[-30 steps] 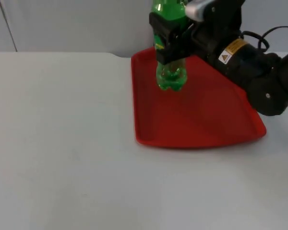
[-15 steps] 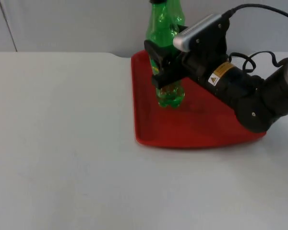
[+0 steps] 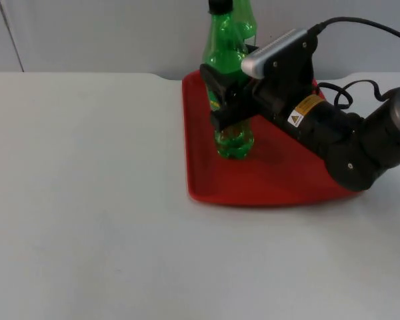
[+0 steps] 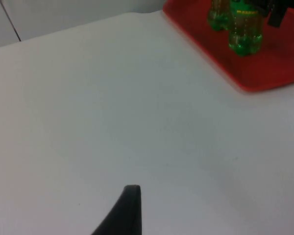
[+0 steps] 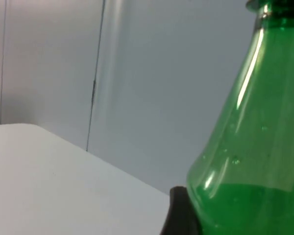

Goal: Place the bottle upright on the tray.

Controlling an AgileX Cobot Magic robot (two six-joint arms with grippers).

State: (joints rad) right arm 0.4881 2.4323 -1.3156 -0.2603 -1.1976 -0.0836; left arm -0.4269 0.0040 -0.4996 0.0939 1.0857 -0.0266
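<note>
A green plastic bottle (image 3: 225, 50) with a dark cap stands upright over the left part of the red tray (image 3: 273, 180), its base down at the tray floor. My right gripper (image 3: 227, 100) comes in from the right and is shut on the bottle's middle. The right wrist view has the bottle's green shoulder (image 5: 255, 156) close up, with a black finger (image 5: 179, 210) against it. In the left wrist view the held bottle (image 4: 245, 32) is on the tray (image 4: 264, 73). The left arm waits over bare table, one black fingertip (image 4: 130, 210) showing.
A second green bottle (image 4: 218, 14) stands just behind the held one, its top (image 3: 247, 20) visible near the wall. The tray lies at the back right of the white table (image 3: 87, 200), close to the grey partition wall (image 3: 87, 33).
My right gripper has come down with the bottle, lowering its base from above the tray to the tray floor and shifting it slightly toward the front.
</note>
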